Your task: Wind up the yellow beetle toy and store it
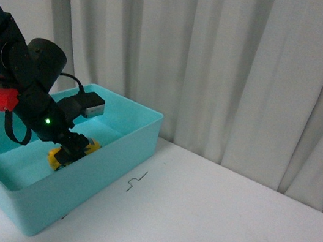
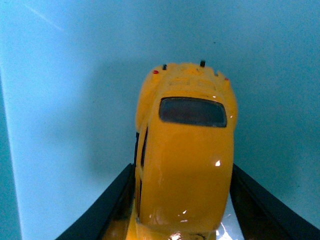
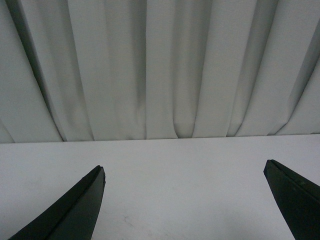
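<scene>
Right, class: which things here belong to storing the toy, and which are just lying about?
Job: yellow beetle toy; left gripper, shut on it; turquoise bin around both.
Bystanders: right gripper, open and empty; white curtain; table.

You have the yellow beetle toy (image 2: 186, 160) pinched by its sides in the left claw (image 1: 71, 151), low inside the turquoise bin (image 1: 120, 151). It is glossy yellow, with its rounded roof facing the wrist camera and one dark window showing. The end with tiny red lights points away from the claw.
</scene>
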